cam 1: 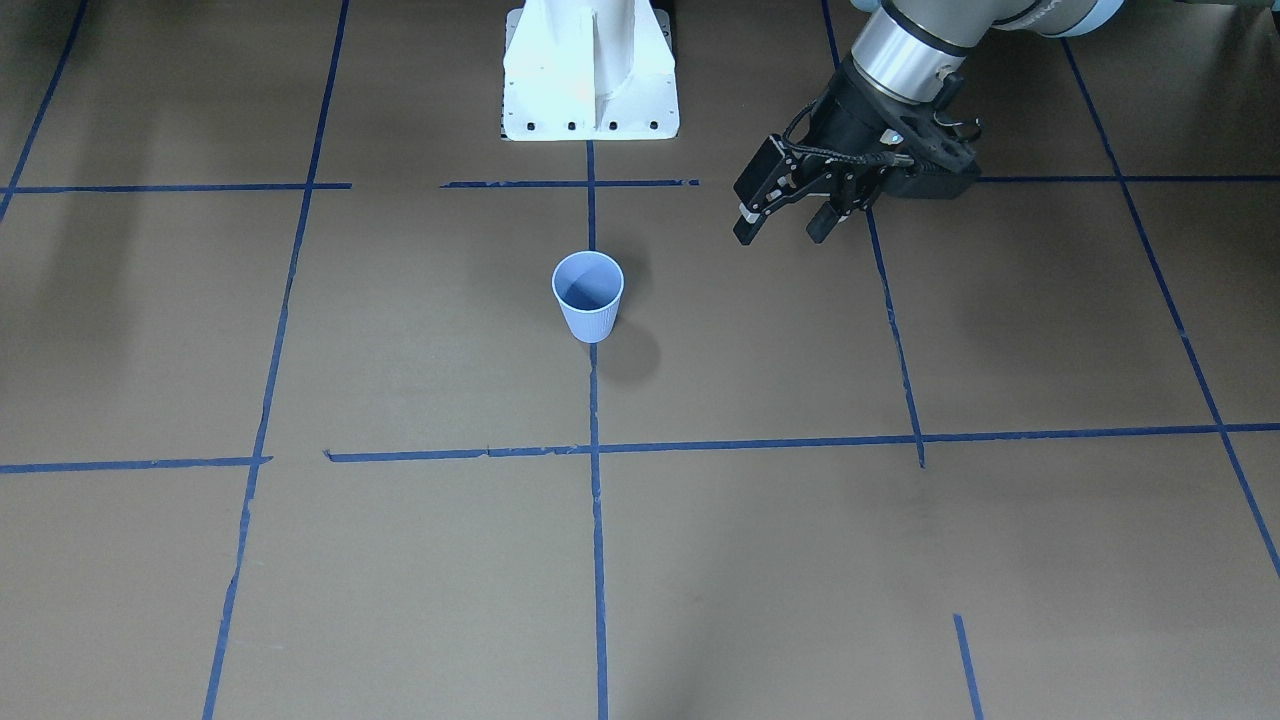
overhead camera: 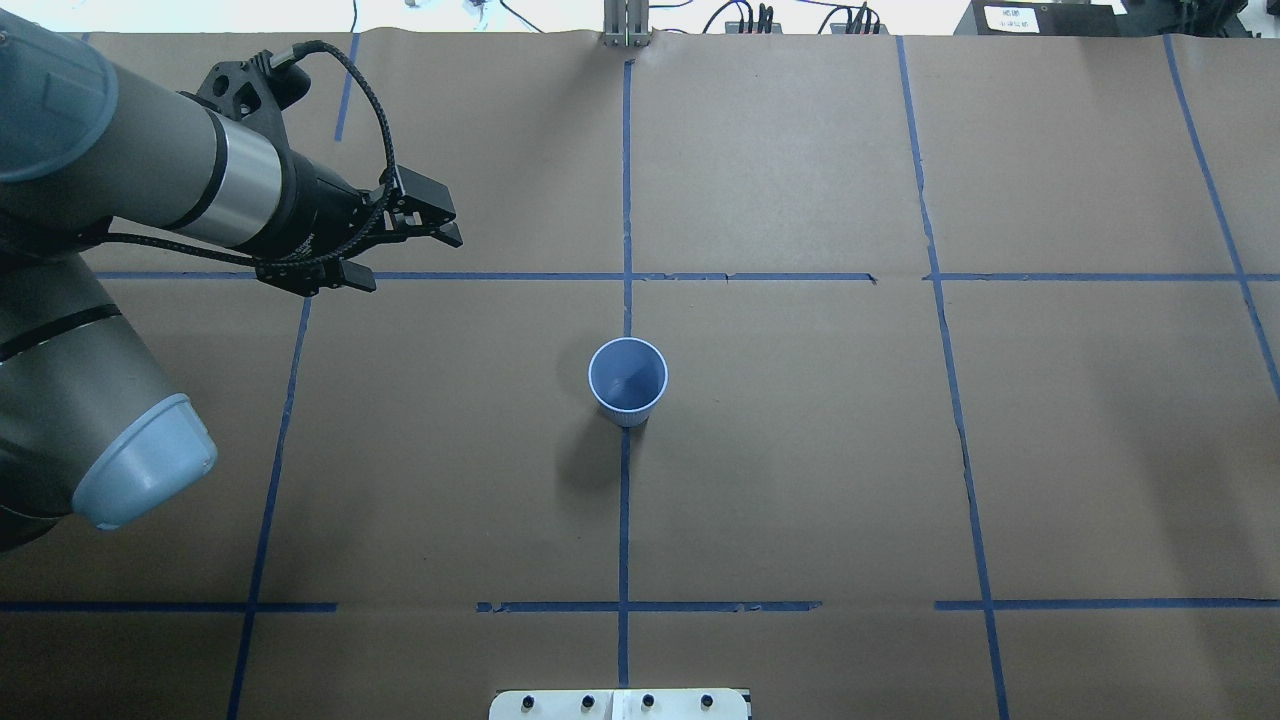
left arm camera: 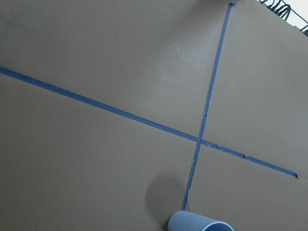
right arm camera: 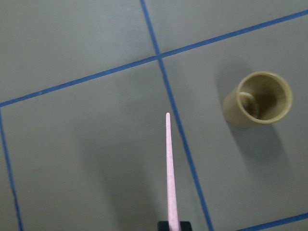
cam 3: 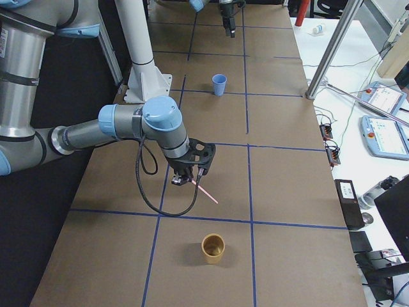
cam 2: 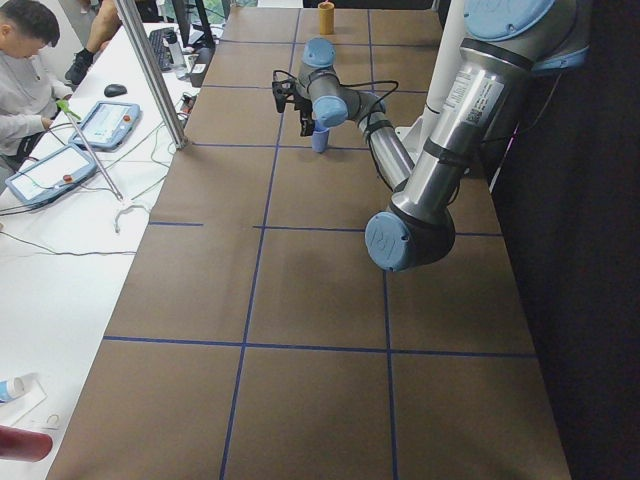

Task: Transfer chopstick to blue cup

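Note:
The blue cup (cam 1: 588, 297) stands upright and empty on the centre tape line, and also shows in the overhead view (overhead camera: 627, 380) and at the bottom edge of the left wrist view (left arm camera: 199, 224). My left gripper (cam 1: 783, 228) is open and empty, above the table, to the cup's left and a little farther out from the base. My right gripper (cam 3: 182, 181) is far from the cup, near the table's right end. It is shut on the pale-pink chopstick (cam 3: 206, 192). The chopstick points forward in the right wrist view (right arm camera: 169, 168).
A tan cup (cam 3: 213, 248) stands upright near the right end of the table, close to the chopstick's tip, and also shows in the right wrist view (right arm camera: 260, 98). The white robot base (cam 1: 590, 75) is behind the blue cup. Blue tape lines grid the brown table.

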Robot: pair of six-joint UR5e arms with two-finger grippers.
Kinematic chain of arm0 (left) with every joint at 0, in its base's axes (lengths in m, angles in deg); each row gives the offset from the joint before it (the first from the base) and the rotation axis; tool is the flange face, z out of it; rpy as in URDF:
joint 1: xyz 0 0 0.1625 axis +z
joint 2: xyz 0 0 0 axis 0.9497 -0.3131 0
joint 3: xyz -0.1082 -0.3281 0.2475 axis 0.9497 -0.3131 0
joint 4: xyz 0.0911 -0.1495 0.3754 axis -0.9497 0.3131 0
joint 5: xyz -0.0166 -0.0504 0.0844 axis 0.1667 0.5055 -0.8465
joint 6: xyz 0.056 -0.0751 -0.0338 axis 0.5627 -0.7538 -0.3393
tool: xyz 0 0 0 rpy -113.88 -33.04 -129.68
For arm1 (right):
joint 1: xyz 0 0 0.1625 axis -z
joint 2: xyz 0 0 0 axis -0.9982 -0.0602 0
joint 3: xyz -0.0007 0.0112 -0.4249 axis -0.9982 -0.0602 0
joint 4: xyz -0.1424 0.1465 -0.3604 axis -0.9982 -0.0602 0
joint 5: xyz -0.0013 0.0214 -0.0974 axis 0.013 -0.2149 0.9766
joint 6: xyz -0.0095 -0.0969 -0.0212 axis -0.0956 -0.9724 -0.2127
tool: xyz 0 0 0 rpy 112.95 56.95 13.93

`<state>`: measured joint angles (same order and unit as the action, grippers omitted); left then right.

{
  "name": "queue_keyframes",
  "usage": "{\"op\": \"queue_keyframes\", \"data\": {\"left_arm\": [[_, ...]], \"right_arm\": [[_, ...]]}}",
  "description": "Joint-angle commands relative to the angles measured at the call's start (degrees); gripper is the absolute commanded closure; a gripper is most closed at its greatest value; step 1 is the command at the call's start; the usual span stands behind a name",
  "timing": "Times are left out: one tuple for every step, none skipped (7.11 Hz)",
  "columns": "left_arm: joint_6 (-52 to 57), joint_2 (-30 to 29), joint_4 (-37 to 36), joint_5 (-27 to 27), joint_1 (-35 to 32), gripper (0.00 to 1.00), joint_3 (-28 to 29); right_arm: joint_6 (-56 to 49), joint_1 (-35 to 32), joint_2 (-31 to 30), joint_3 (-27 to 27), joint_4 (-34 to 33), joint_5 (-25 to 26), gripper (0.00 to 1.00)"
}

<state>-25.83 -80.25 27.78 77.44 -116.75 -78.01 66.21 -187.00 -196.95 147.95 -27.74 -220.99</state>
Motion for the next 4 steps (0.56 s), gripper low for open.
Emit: {"op": "queue_keyframes", "data": {"left_arm": [[0.1,0.03,-0.04,0.03,-0.09,0.0,0.01],[0.18,0.03,0.05,0.03,-0.09,0.0,0.1],[0.27,0.03,-0.04,0.03,-0.18,0.0,0.18],[0.36,0.47,0.05,0.03,-0.53,0.0,0.18]], "right_arm": [[6.51,6.81,6.12,0.79,-1.54,-7.1,1.0],[12.83,11.38,11.55,0.18,-1.45,-7.63,1.0],[20.29,15.34,17.78,-0.96,-1.45,-8.77,1.0],[29.67,20.34,24.72,-2.54,-1.19,-10.52,1.0]]}}
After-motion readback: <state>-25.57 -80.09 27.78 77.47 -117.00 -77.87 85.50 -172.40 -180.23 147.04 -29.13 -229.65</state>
